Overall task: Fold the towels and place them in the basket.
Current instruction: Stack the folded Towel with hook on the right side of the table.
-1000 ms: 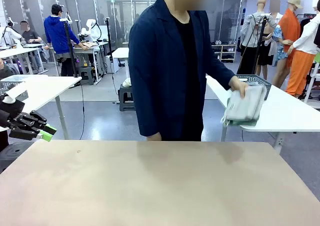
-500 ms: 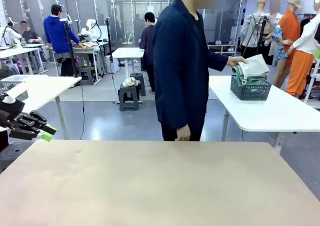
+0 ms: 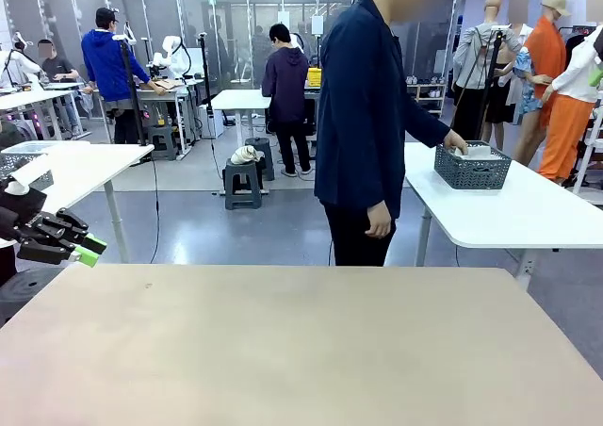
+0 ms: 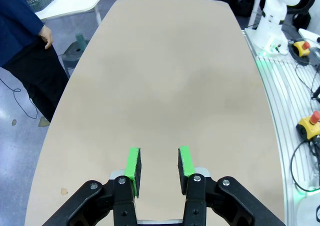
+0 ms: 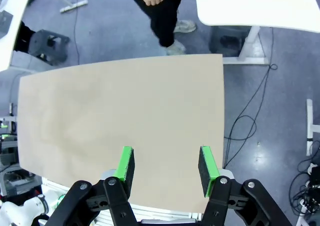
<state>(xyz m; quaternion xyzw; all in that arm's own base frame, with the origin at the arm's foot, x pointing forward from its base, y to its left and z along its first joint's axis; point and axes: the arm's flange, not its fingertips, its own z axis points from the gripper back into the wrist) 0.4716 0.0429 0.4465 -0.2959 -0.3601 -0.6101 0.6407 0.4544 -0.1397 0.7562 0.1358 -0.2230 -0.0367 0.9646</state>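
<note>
Grippers: left gripper (image 4: pixel 158 166) and right gripper (image 5: pixel 165 170) both parted, empty.
Person: hand (image 3: pixel 456 143) in basket (image 3: pixel 472 172) on towels (image 3: pixel 474 151).

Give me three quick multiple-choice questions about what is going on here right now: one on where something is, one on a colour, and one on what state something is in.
1. Where is the basket?
A. On the beige table in front of the robot
B. On the white side table beside the person
C. On the floor

2. What colour are the gripper's pads?
A. Green
B. Red
C. Blue

3. What is the right gripper doing?
A. Clamping a towel
B. Gripping the basket
C. Open and holding nothing

Answers:
1. B: the front view shows the dark grey basket on the white table, with the person's hand in it.
2. A: both wrist views show bright green pads.
3. C: its jaws stand apart with only the bare beige table beyond them.
</note>
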